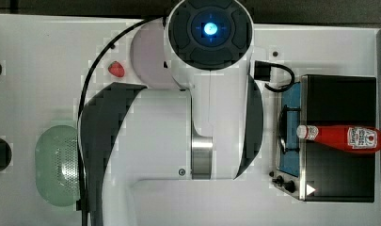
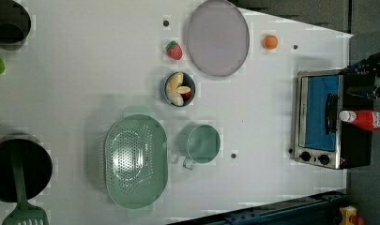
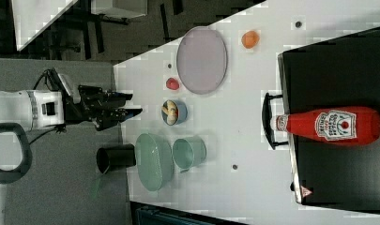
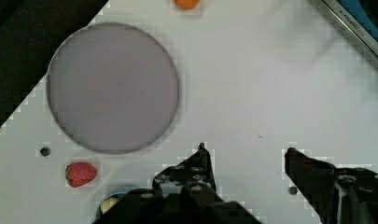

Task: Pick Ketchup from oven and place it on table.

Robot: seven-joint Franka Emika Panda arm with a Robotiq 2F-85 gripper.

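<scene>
Still, the tool (image 4: 245,161), fingers spread wide and empty over the white worktop (image 4: 252,84) low in the wrist view, should probably travel to the ketchup (image 3: 330,125) lying atop the oven (image 3: 338,56) at the right view's right edge, gripping across its slim body.

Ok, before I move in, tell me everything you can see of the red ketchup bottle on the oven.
The slim red plastic ketchup bottle has a white cap and a red-and-white label facing up. It lies on its side across the black top of the silver-framed toaster oven, cap end over the front edge above the door handle, base toward the back. Only the oven top touches it. The black gripper is open and far from it.
</scene>
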